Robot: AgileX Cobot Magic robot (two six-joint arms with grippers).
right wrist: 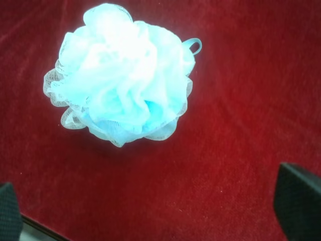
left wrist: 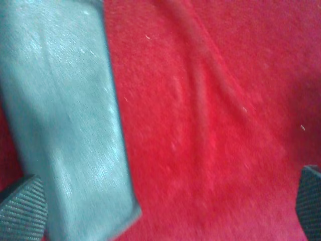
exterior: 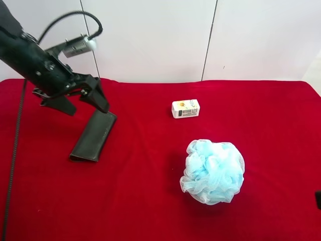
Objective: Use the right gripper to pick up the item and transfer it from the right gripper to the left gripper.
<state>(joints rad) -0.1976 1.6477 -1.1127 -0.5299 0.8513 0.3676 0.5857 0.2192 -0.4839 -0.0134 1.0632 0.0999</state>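
Item: the dark case lies flat on the red surface, at the left of the exterior high view, its long axis running near to far.
Left end effector: on the arm at the exterior high view's left, at the case's far end; its fingers are spread wide, one beside the case, closed on nothing.
Right end effector: fingers spread wide apart, empty, above the blue puff.
White box: far of the puff, well apart from the case.
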